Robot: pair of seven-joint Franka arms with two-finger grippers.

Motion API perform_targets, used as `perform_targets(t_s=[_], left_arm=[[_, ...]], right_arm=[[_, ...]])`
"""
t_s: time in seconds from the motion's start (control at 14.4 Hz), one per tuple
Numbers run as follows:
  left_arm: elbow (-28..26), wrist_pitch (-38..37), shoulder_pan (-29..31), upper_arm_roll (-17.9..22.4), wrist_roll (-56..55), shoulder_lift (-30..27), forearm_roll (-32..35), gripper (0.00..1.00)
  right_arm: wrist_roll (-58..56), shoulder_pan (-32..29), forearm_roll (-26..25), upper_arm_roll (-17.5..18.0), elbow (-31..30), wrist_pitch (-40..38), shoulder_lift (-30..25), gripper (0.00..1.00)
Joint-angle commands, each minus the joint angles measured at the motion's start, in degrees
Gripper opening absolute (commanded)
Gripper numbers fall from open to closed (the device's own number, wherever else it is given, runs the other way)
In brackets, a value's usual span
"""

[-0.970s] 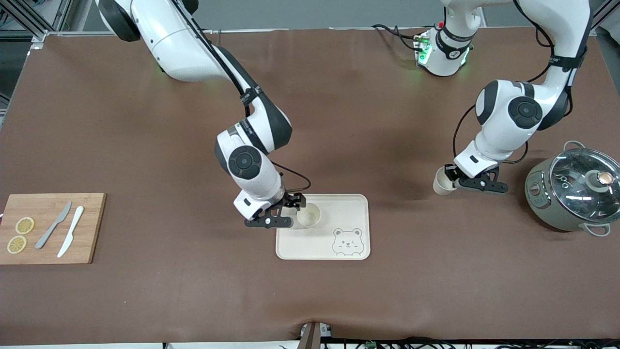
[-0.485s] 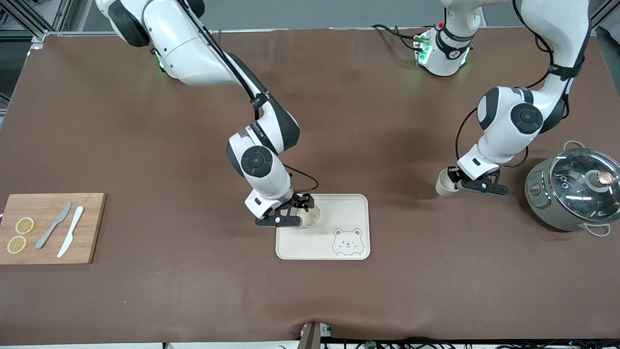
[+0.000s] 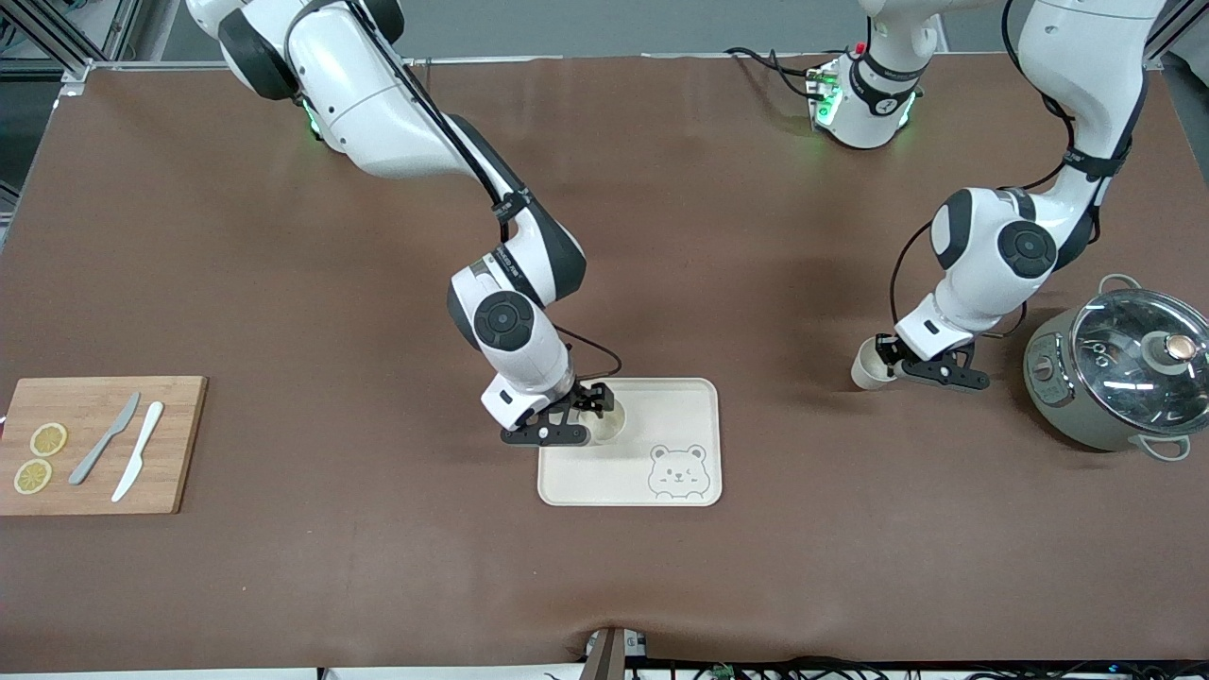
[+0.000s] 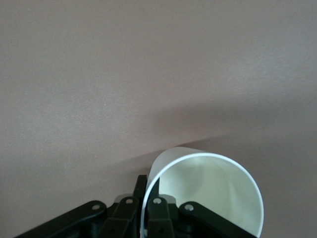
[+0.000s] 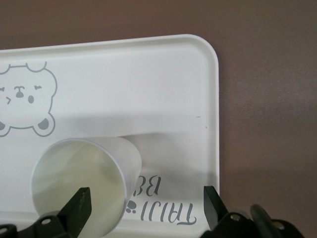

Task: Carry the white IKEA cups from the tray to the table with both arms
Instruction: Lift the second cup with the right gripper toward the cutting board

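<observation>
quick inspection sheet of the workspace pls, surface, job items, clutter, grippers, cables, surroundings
surface: brown table mat, no spills seen.
job's things: one white cup stands upright on the bear-printed tray; second cup is held tilted in the air, off the tray.
clutter: wooden cutting board with two lemon slices, grey knife and white knife at the right arm's end; lidded pot at the left arm's end.
grippers: right gripper open, one finger inside the tray cup and one outside it; left gripper shut on the second cup's rim.
cables: black cables by the left arm's base and along the table edge nearest the camera.
surroundings: metal frame at the corners, otherwise nothing seen.
</observation>
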Motion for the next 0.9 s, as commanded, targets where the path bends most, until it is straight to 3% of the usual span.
perform_targets(t_s=[0.0, 0.48, 0.55, 0.69, 0.83], left_arm=[[0.06, 2.31, 1.26, -0.8, 1.38, 0.83, 0.27, 0.0], [0.14, 2.4, 3.72, -0.88, 4.11, 1.19, 0.44, 0.0], [0.14, 2.4, 3.81, -0.88, 4.37, 1.19, 0.44, 0.0], [0.14, 2.31, 4.25, -0.88, 4.46, 1.19, 0.44, 0.0], [0.32, 2.31, 4.25, -0.97, 4.46, 1.19, 0.44, 0.0]], right_arm=[[0.96, 1.21, 0.24, -0.68, 2.28, 1.18, 2.28, 1.0], [0.52, 1.3, 0.32, -0.68, 2.54, 1.36, 2.63, 1.0], [0.26, 1.04, 0.32, -0.68, 2.89, 1.28, 2.63, 0.91], [0.26, 0.86, 0.32, -0.68, 2.89, 1.19, 2.63, 0.44], [0.34, 0.86, 0.32, -0.68, 2.89, 1.1, 2.63, 0.19]])
